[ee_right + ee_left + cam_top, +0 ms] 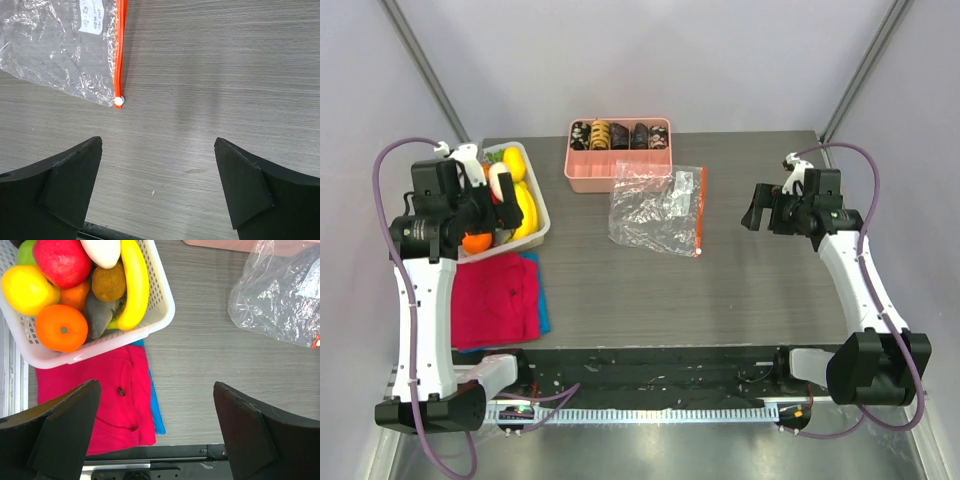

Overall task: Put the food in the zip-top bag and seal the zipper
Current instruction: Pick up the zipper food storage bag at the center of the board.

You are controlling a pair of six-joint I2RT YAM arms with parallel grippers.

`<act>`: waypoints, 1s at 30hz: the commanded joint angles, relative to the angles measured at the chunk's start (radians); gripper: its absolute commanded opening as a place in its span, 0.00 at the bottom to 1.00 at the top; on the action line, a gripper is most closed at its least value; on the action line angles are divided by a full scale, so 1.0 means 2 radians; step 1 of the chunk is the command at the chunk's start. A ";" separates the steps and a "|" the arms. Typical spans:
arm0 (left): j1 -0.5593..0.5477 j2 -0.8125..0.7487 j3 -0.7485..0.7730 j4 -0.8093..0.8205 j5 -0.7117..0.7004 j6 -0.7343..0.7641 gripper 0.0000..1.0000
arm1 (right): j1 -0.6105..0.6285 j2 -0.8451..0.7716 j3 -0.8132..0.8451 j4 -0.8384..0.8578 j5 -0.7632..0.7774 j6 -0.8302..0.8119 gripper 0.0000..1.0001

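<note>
The food (523,200) sits piled in a white basket (166,310) at the left of the top view, all in 1 spot and easy to reach. The left tool (157,435) hangs close by the basket with its 2 fingers wide apart and nothing in them. I think it is set to pick the orange ball (61,327) by the rim.

The zip-top bag (655,205) lies flat in the middle of the desk (740,290) and looks empty. Its zipper (121,50) faces the right tool (160,192), which is spread wide too and holds nothing.
</note>
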 commanded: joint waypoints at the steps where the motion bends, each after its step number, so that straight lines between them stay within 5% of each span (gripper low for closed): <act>1: -0.002 -0.006 0.004 0.037 0.002 -0.002 1.00 | 0.002 0.013 0.003 0.030 -0.004 0.008 1.00; 13: -0.001 -0.013 -0.027 0.103 0.049 -0.026 1.00 | 0.003 0.123 -0.007 0.157 -0.077 0.078 0.98; 21: -0.002 -0.032 -0.088 0.200 0.150 -0.027 1.00 | 0.003 0.238 -0.005 0.289 -0.155 0.153 0.75; 30: -0.001 0.001 -0.092 0.200 0.172 -0.018 1.00 | 0.012 0.347 0.006 0.434 -0.215 0.250 0.67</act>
